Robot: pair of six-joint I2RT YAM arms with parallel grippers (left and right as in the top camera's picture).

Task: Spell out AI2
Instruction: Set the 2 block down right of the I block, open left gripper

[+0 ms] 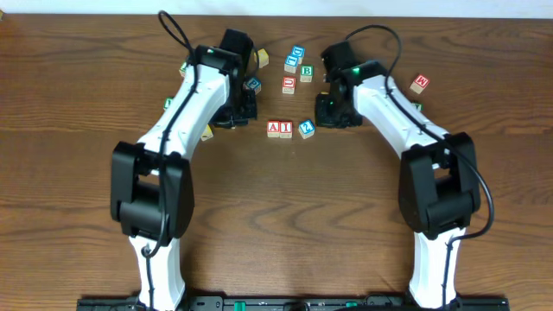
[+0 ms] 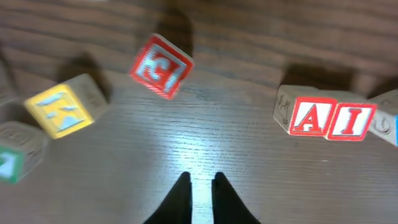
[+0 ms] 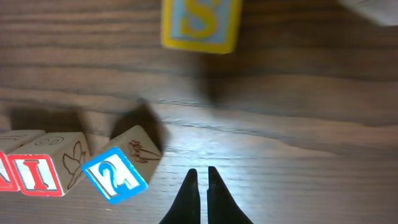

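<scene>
The A cube (image 1: 273, 129) and the I cube (image 1: 285, 129) stand touching in a row mid-table, red letters up. The 2 cube (image 1: 306, 129) lies just right of them, turned at an angle with a small gap. In the left wrist view the A cube (image 2: 308, 116) and I cube (image 2: 352, 121) sit far right of my left gripper (image 2: 201, 180), which is closing on nothing above bare wood. My right gripper (image 3: 202, 172) is shut and empty, with the 2 cube (image 3: 115, 174) close on its left and the I cube (image 3: 40, 175) beyond.
Loose cubes lie behind the row: a blue one (image 1: 298, 53), a green B (image 1: 306, 72), a red one (image 1: 289, 85), another red one (image 1: 419, 83) far right. A red cube (image 2: 161, 66) and a yellow cube (image 2: 60, 110) lie ahead of the left gripper. A yellow S cube (image 3: 200, 22) lies ahead of the right.
</scene>
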